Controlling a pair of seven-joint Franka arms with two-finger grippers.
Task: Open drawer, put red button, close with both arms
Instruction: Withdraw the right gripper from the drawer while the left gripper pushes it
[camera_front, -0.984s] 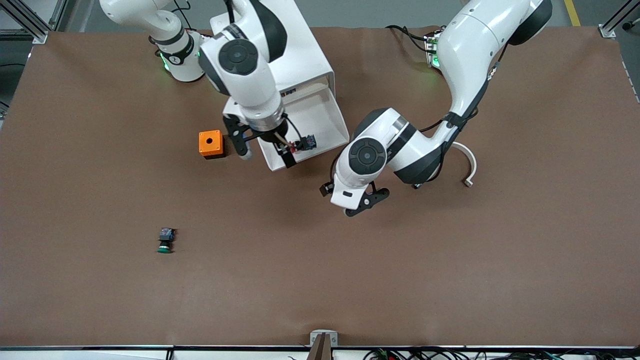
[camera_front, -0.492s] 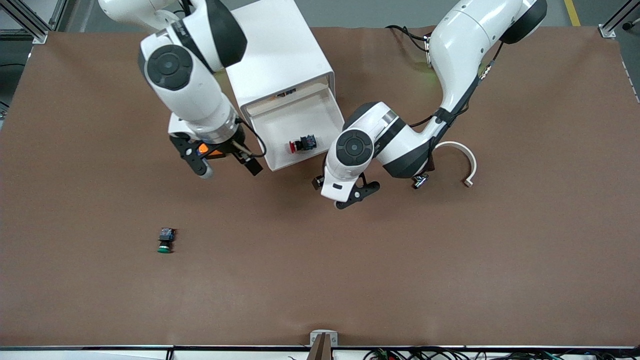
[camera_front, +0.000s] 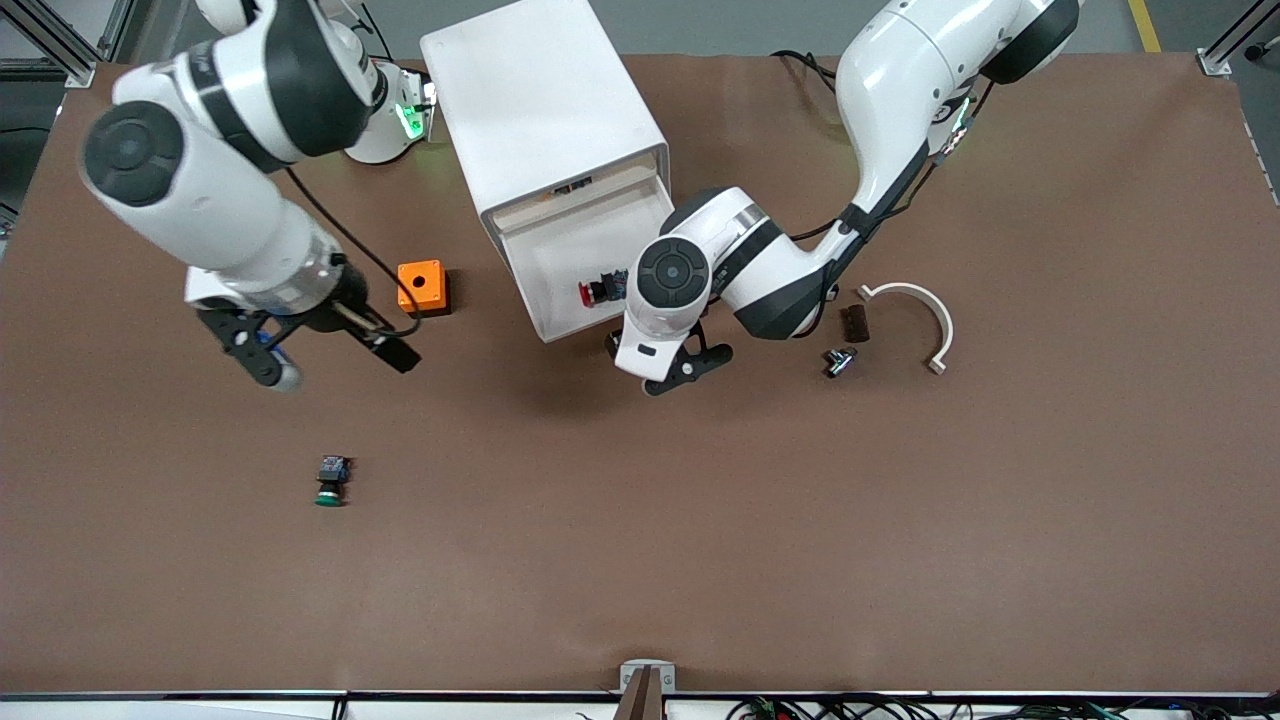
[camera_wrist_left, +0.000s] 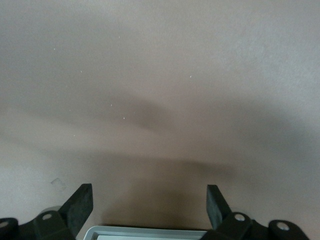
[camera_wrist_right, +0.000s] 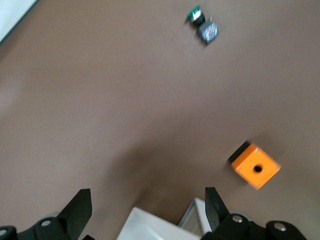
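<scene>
The drawer (camera_front: 545, 305) stands pulled out of the white cabinet (camera_front: 545, 100). The red button (camera_front: 598, 290) lies on its side in the drawer, partly hidden by the left arm. My left gripper (camera_front: 668, 366) is open and empty, well above the table just in front of the drawer's front rim; that rim (camera_wrist_left: 150, 233) shows between its fingers (camera_wrist_left: 80, 206) in the left wrist view. My right gripper (camera_front: 330, 362) is open and empty, over bare table beside the orange box, toward the right arm's end. Its fingers (camera_wrist_right: 80, 207) frame a white corner (camera_wrist_right: 155, 227).
An orange box (camera_front: 422, 287) with a hole stands beside the drawer, also in the right wrist view (camera_wrist_right: 255, 166). A green-capped button (camera_front: 330, 482) lies nearer the front camera (camera_wrist_right: 202, 24). A white curved piece (camera_front: 945, 318), a dark block (camera_front: 853, 322) and a small metal part (camera_front: 838, 360) lie toward the left arm's end.
My right gripper let go of the red button in the drawer and swung away past the orange box toward its end of the table. My left gripper moved closer to the drawer's front.
</scene>
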